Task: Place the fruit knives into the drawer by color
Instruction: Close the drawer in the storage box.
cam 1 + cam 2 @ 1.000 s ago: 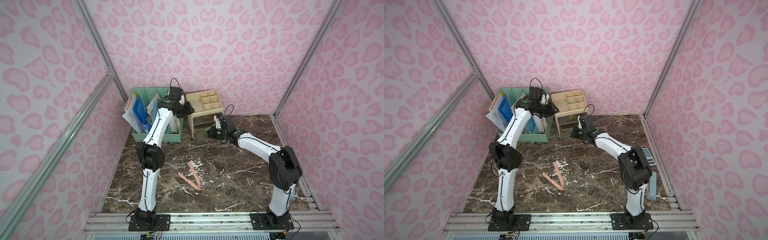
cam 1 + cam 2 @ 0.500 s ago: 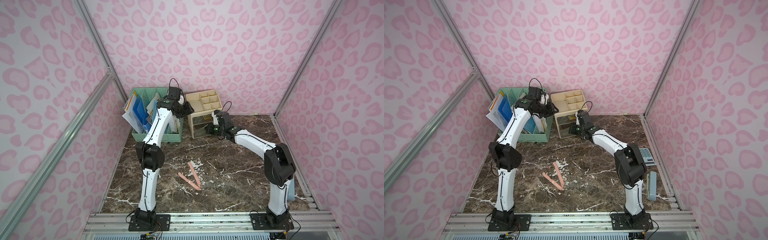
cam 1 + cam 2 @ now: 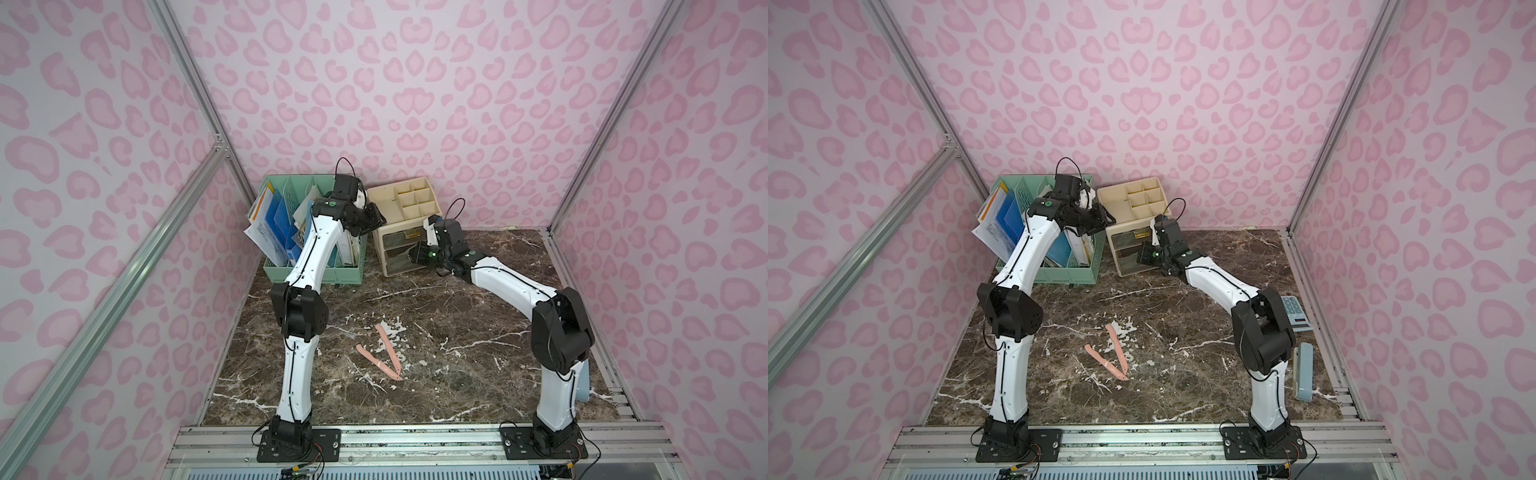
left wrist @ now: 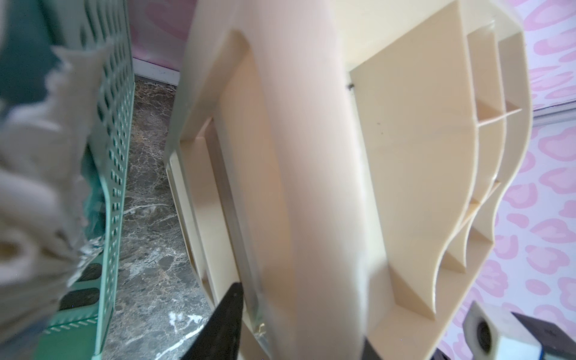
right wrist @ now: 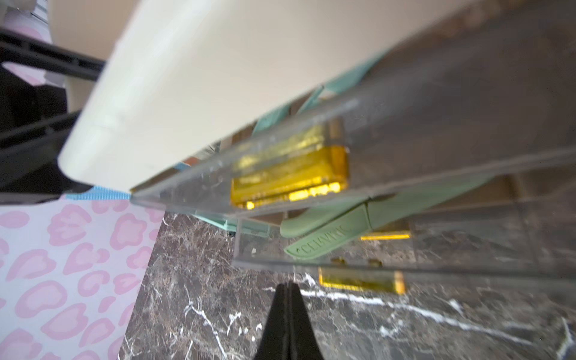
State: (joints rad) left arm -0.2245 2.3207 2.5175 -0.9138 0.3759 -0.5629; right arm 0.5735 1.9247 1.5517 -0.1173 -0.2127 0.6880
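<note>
Lying in a V on the bench (image 3: 478, 332), two slim pink knives (image 3: 388, 348) sit well apart from both arms and have not shifted, while mint green knives (image 5: 324, 241) show inside the lower clear drawer (image 5: 452, 271) of the cream organiser (image 3: 409, 230). Left gripper (image 3: 373, 219) is clamped partway on the organiser's corner rim, as before. Right gripper (image 5: 288, 286), pinched closed and empty, sits nearer the drawer front than a second ago.

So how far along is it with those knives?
Two mint green knives already lie in a clear drawer. Nothing is being carried: the right gripper is shut and empty by that drawer, and the left gripper seems to grip the drawer unit. Two pink knives still lie on the table.
</note>
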